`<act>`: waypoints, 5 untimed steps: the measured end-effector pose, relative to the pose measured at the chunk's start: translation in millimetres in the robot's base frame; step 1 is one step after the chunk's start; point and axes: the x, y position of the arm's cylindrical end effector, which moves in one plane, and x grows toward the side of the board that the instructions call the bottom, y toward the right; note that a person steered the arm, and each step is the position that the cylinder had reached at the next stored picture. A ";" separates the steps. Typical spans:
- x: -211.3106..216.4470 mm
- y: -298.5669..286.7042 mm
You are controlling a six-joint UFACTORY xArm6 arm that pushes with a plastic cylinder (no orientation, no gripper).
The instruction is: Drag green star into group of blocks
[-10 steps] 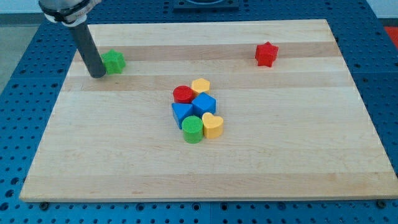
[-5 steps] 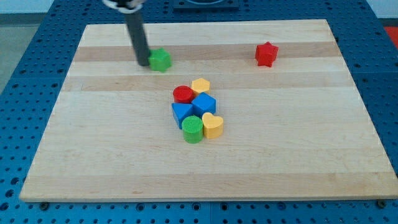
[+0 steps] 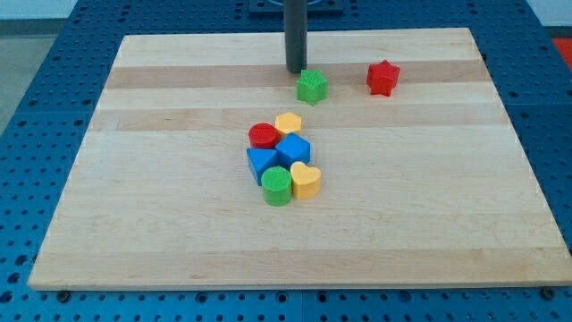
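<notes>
The green star (image 3: 312, 87) lies on the wooden board (image 3: 134, 206) near the view's top, above and to the right of the group. My tip (image 3: 295, 70) stands just up and left of the star, close to it or touching it. The group sits at the board's middle: a red cylinder (image 3: 263, 136), a yellow hexagon (image 3: 289, 123), a blue cube (image 3: 293, 149), a blue triangle (image 3: 260, 163), a green cylinder (image 3: 277, 185) and a yellow heart (image 3: 306, 180), all packed together.
A red star (image 3: 382, 78) lies alone to the right of the green star, near the board's top right. The board rests on a blue perforated table (image 3: 27, 107).
My tip has swept from the board's top left to the right, pushing the green star along the top of the board to a spot above the group.
</notes>
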 end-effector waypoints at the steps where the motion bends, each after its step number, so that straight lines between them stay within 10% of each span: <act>1: 2.5 21.4; 5: 76.9 19.8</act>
